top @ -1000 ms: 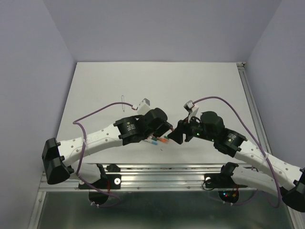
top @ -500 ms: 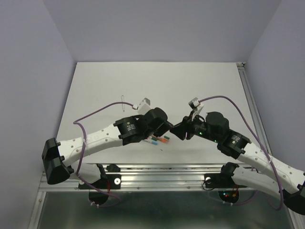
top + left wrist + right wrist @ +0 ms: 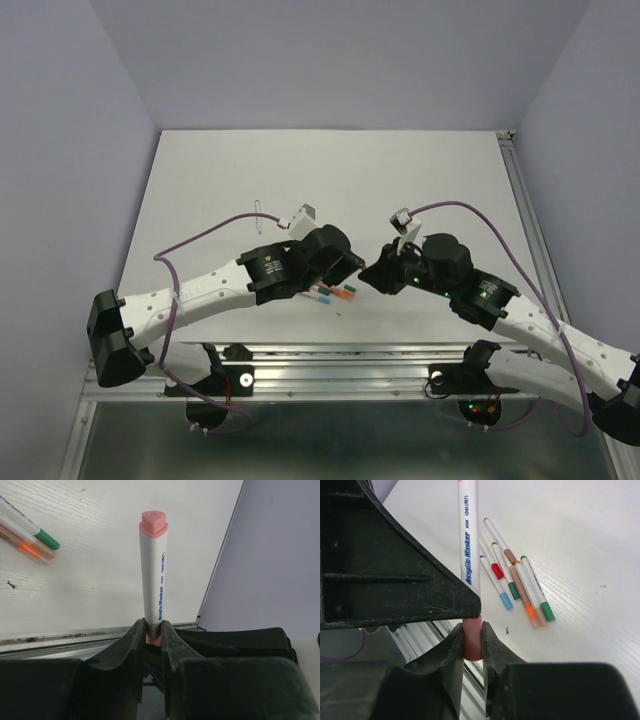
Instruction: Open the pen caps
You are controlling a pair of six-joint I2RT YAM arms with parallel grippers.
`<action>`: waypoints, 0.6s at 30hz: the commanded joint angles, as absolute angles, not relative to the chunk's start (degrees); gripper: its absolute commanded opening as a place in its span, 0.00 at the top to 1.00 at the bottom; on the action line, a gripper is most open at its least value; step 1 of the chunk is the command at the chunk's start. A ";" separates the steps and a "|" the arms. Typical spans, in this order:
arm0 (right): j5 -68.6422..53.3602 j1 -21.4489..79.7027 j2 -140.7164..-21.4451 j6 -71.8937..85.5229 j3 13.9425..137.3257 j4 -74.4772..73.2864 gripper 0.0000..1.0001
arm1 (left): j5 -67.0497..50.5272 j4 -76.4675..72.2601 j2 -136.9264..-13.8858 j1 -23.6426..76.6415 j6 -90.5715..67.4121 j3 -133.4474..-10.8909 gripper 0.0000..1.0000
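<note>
My left gripper (image 3: 153, 627) is shut on a white pen barrel (image 3: 152, 575) with blue lettering and a pink far end. My right gripper (image 3: 472, 630) is shut on that pen's pink cap (image 3: 472, 641), just below the left gripper's finger. The cap still sits against the barrel (image 3: 468, 540). In the top view the left gripper (image 3: 352, 268) and right gripper (image 3: 376, 274) meet tip to tip above the table's near edge. Other capped pens lie on the table, with blue (image 3: 505, 600), red (image 3: 497, 571), green (image 3: 547, 611) and orange (image 3: 530, 613) caps.
The loose pens (image 3: 335, 293) lie in a small bunch under the left wrist. The white table (image 3: 330, 180) stretches away behind the arms. A metal rail (image 3: 330, 352) runs along the near edge. A small dark speck (image 3: 506, 630) lies beside the pens.
My right gripper has closed on the pen's pink cap. The left arm has held still with the pen.
</note>
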State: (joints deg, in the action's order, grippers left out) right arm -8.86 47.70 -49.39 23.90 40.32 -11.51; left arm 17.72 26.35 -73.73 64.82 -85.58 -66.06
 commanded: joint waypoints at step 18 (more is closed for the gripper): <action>-22.06 47.64 -42.19 31.46 41.75 -24.78 0.99 | 31.37 26.89 -71.10 49.93 -82.09 -65.65 1.00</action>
State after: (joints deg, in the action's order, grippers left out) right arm -16.25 47.09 -45.54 29.45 40.38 -18.70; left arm 20.64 25.06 -72.60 53.80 -84.12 -65.25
